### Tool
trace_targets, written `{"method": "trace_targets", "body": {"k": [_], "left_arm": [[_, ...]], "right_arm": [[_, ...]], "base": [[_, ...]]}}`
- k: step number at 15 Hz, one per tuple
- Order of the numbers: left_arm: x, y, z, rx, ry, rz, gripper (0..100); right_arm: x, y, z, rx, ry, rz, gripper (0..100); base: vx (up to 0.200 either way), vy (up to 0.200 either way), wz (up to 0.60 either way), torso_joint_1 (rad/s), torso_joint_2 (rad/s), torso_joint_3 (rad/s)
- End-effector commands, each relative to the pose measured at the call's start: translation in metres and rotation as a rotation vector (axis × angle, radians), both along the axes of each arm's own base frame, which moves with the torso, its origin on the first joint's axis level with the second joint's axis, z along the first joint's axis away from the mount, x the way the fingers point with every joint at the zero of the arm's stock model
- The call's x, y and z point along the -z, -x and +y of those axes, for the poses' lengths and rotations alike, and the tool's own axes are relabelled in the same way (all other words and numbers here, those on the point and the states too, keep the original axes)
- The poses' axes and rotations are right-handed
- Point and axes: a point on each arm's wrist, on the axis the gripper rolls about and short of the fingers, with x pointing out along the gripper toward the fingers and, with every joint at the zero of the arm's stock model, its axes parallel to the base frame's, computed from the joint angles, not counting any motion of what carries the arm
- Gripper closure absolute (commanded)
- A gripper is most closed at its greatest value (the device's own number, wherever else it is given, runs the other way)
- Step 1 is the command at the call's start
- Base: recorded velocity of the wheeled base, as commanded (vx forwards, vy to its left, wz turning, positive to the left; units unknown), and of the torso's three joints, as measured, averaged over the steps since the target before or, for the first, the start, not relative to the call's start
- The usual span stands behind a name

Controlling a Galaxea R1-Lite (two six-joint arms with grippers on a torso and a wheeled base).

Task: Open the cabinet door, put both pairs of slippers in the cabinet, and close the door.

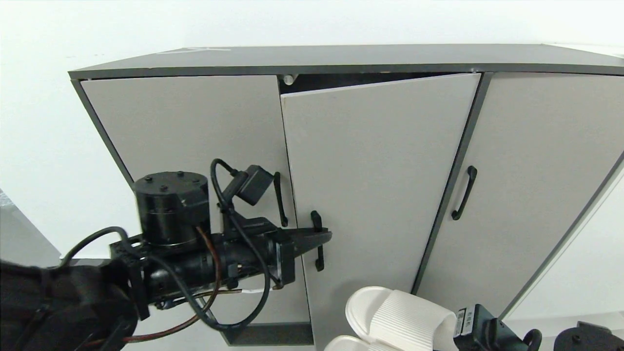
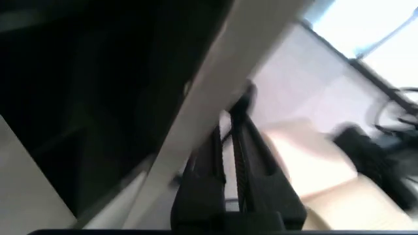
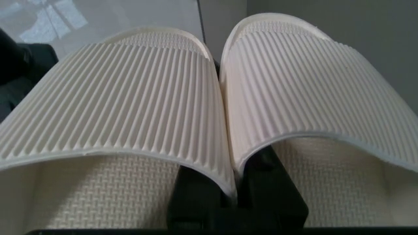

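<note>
Clenching the ajar door handle (image 1: 319, 263) is left gripper (image 1: 322, 238), while right gripper (image 3: 236, 189) clamps slippers (image 3: 130, 98)

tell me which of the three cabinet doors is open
The middle door: its left edge stands out, left claw at the handle. The left door and right door sit flush.

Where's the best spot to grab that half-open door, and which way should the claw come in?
Grab the black handle near the free edge of the ajar door, around the middle of its bar. The bar stands upright and sticks out from the panel, so the claw should probably come straight in from the front and close sideways across it. The left claw is at that spot.
</note>
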Motion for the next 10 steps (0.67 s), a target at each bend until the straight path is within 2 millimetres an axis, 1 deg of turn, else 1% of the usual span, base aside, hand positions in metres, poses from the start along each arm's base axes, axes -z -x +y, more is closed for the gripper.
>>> {"method": "trace_targets", "body": {"k": [1,3,7,9,10], "left_arm": [[-0.013,0.03,0.02,-0.005,0.026,-0.041,100],[-0.021,0.038,0.03,-0.025,0.044,-0.069,100],[-0.022,0.025,0.051,-0.132,0.042,-0.074,100],[-0.02,0.019,0.052,-0.151,0.035,-0.064,100],[-0.019,0.005,0.046,-0.153,0.032,-0.053,100]], "right_arm": [[0.002,0.001,-0.001,-0.002,0.006,0.004,100],[0.002,0.001,-0.001,-0.002,0.009,0.004,100],[0.003,0.001,-0.001,-0.002,0.011,0.005,100],[0.003,0.001,-0.001,-0.004,0.013,0.007,100],[0.003,0.002,-0.001,-0.009,0.016,0.009,100]], "base": [[0.0,0.0,0.0,0.0,0.0,0.0],[0.0,0.0,0.0,0.0,0.0,0.0],[0.0,0.0,0.0,0.0,0.0,0.0],[0.0,0.0,0.0,0.0,0.0,0.0],[0.0,0.0,0.0,0.0,0.0,0.0]]}}
